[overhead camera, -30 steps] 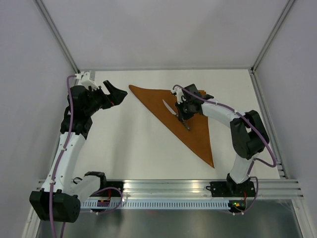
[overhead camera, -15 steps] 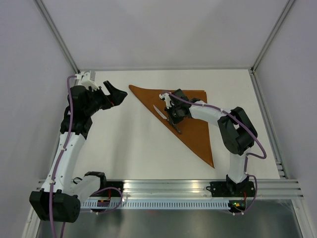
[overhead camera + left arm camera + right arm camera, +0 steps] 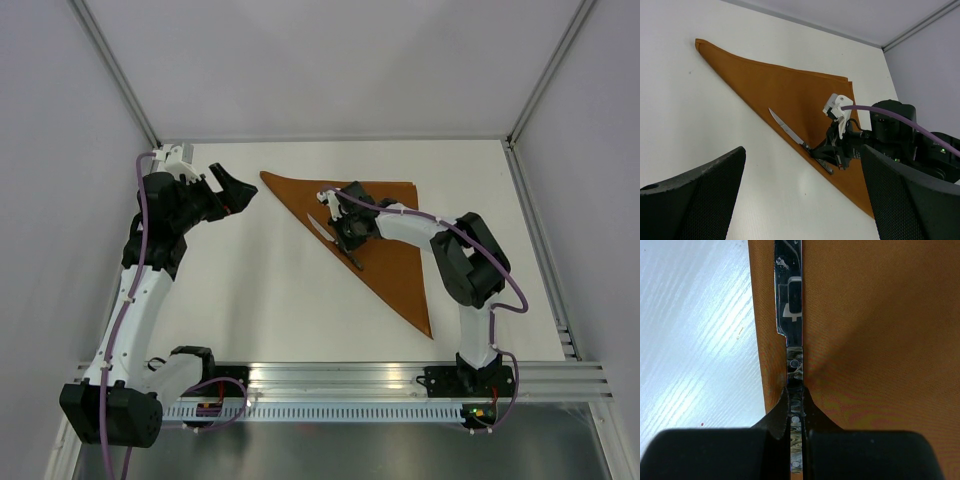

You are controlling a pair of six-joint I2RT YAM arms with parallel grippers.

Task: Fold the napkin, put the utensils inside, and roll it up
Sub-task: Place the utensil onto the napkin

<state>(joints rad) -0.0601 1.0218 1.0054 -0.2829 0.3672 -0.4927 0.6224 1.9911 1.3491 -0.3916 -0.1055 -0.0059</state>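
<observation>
Napkin (image 3: 395,272) lies flat on the white surface (image 3: 270,290), folded into a triangle: one corner at far left, one at far right, long point toward the near edge on the right side. Rust-orange, plain, no big wrinkles seen. Knife (image 3: 323,228) runs along the napkin's long diagonal edge, approx. midway down it, blade tip toward the far-left corner, handle toward the near side. R pincer (image 3: 347,238) is clamped tight on the knife handle; in the right wrist view both fingers (image 3: 777,422) press on the handle from either side w/ no gap, the blade (image 3: 794,315) sticks out ahead, over the cloth just inside its edge. Can't tell if the knife rests on the cloth or sits slightly above it. R arm reaches across the napkin from the right. L pincer (image 3: 232,190) is at far left above bare surface, jaws spread wide, holding nothing, well apart from napkin & knife, pointing toward them.
</observation>
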